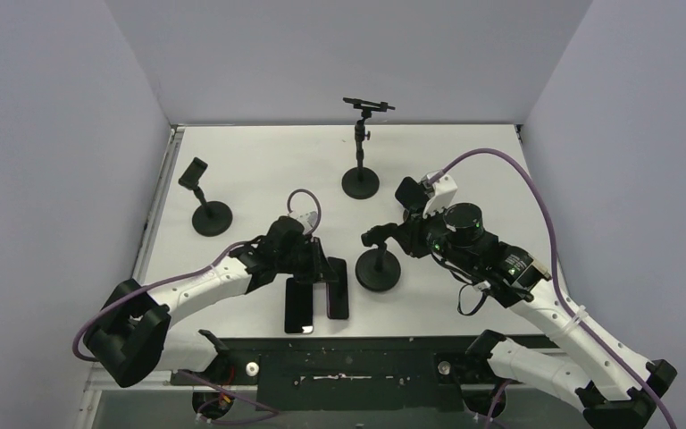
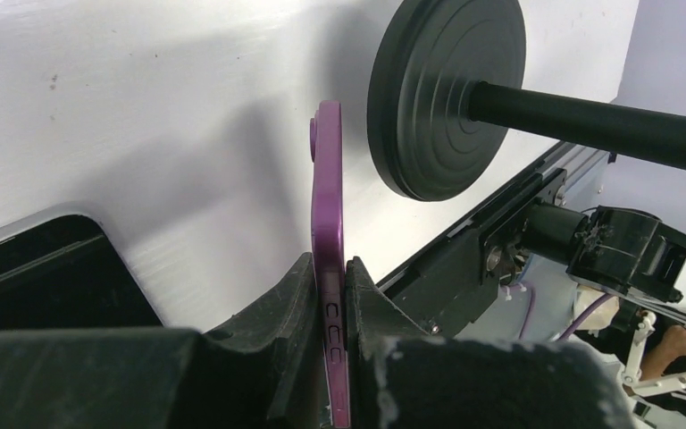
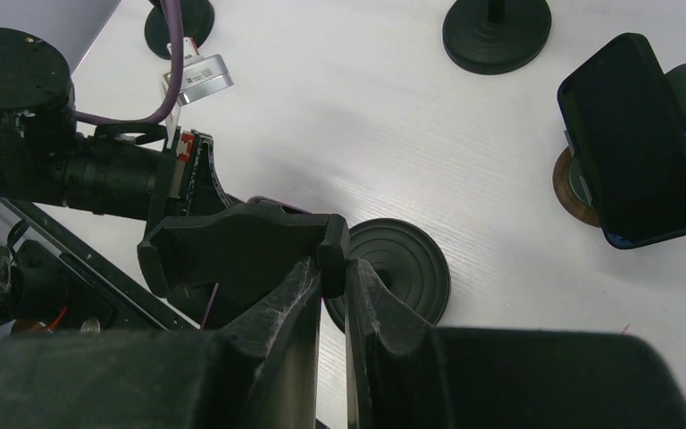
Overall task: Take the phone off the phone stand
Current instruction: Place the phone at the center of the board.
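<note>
My left gripper point(image 2: 330, 264) is shut on the edge of a purple phone point(image 2: 327, 188), which it holds edge-on low over the table. The phone is beside the round base of the phone stand point(image 2: 447, 89) and clear of its clamp. From above, the phone point(image 1: 338, 288) shows as a dark slab just left of the phone stand point(image 1: 378, 270), under my left gripper point(image 1: 320, 268). My right gripper point(image 3: 333, 268) is shut on the end of the stand's black clamp point(image 3: 241, 250), above the stand's base point(image 3: 402, 268). In the top view my right gripper point(image 1: 380, 237) sits at the stand's head.
A black phone point(image 1: 300, 306) lies flat near the front edge, left of the held one. Two other stands point(image 1: 360, 183) point(image 1: 212, 217) are behind and to the left. Another dark phone point(image 3: 634, 143) rests on a further stand behind my right wrist. Walls close three sides.
</note>
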Controlling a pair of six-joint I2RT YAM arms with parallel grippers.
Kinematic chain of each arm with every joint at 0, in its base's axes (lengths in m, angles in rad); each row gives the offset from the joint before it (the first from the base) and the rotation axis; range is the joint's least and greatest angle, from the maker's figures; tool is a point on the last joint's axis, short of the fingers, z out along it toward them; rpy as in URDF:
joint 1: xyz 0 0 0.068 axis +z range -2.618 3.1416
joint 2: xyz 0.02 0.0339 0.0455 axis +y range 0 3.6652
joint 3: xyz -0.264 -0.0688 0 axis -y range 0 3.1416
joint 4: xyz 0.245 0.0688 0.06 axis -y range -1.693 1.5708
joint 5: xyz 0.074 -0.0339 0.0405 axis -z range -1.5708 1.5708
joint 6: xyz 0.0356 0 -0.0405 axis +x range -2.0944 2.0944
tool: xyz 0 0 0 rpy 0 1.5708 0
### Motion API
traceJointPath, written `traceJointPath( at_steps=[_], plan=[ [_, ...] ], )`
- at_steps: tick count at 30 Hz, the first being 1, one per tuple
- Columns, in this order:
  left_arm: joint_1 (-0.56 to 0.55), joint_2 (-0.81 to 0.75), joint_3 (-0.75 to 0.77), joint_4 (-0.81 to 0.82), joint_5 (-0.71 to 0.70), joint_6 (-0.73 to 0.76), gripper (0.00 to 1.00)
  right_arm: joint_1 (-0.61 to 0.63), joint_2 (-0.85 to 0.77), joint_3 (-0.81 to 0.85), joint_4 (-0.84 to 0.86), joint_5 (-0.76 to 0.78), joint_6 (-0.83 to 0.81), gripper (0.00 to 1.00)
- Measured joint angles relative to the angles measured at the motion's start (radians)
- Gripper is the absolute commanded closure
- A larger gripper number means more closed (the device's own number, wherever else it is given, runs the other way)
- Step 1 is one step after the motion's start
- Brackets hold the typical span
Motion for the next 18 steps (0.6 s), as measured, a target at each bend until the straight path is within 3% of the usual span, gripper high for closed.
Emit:
traceJointPath(
  at_steps=[18],
  plan=[
    [-0.001,0.130,-0.003,0.044,0.021,0.015,1.00,0.000,-0.019,-0.013,0.001,0.000,0.004,1.00]
  ],
)
